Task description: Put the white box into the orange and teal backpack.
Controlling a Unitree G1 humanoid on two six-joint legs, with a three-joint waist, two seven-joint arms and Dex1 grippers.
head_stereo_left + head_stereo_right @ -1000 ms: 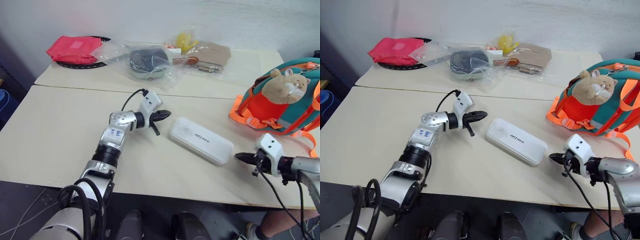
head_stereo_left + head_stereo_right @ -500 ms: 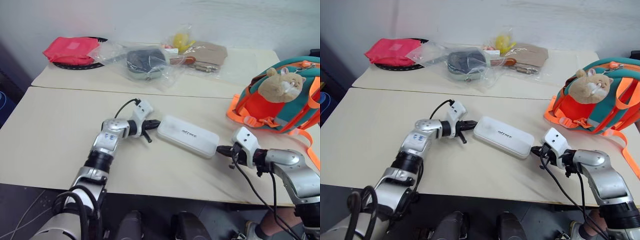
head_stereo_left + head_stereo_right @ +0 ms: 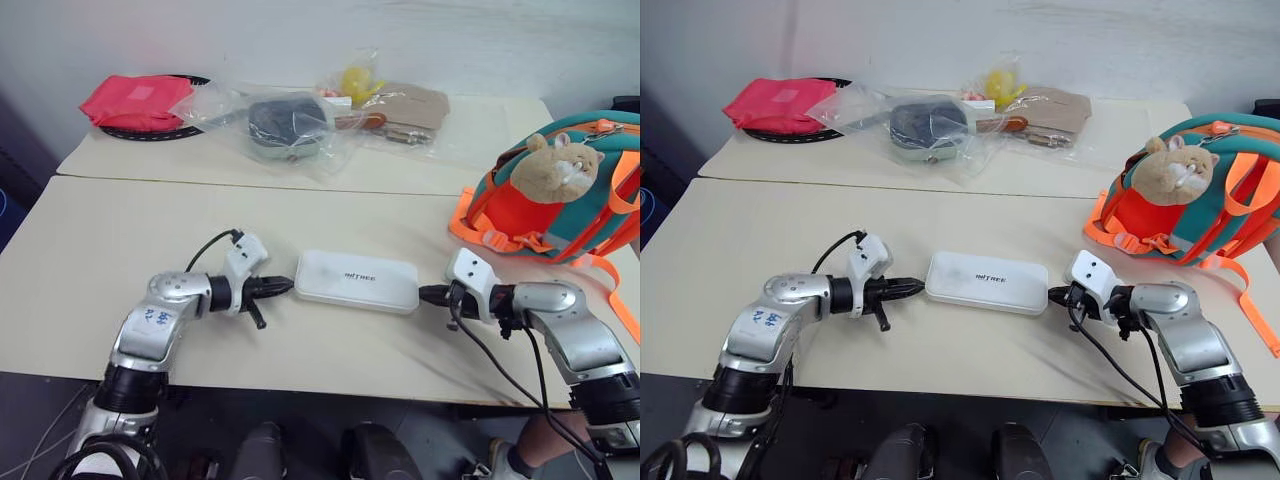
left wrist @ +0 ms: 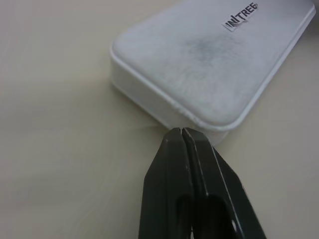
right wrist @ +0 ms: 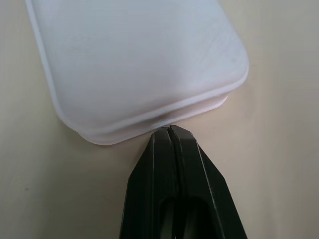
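Two grippers, left (image 3: 285,287) and right (image 3: 427,294), jaws pressed together, tips against opposite short ends of white box (image 3: 357,281) flat on bench (image 3: 90,240), backpack (image 3: 555,195) upright beyond right gripper.

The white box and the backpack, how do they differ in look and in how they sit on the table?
The white box is plain white, flat and low, lying between the left gripper and the right gripper; the backpack is teal and orange, bulky, and carries a tan plush animal. The box lies lengthwise near the table's front; the backpack sits at its right edge. Both rest on the table.
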